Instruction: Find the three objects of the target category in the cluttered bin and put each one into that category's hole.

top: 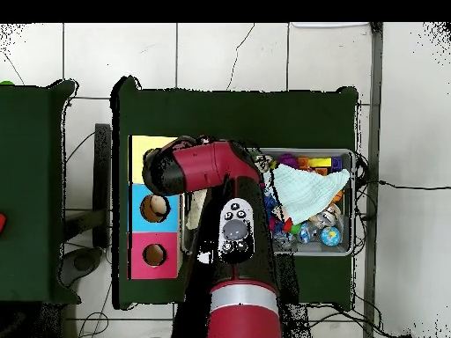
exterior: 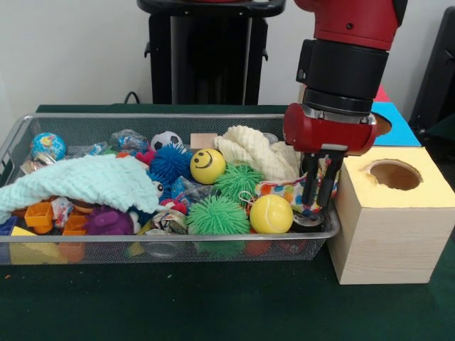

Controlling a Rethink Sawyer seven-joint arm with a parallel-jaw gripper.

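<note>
One yellow tennis ball [exterior: 271,214] sat just left of the end effector [exterior: 319,201], whose fingers were closed on the polka-dot cloth inside the bin [exterior: 163,119].

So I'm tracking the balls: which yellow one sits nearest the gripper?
The plain yellow ball beside the gripper; the smiley-face ball lies farther away.

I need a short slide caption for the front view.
Gripper lowered into the wire bin beside the yellow-topped box.
</note>
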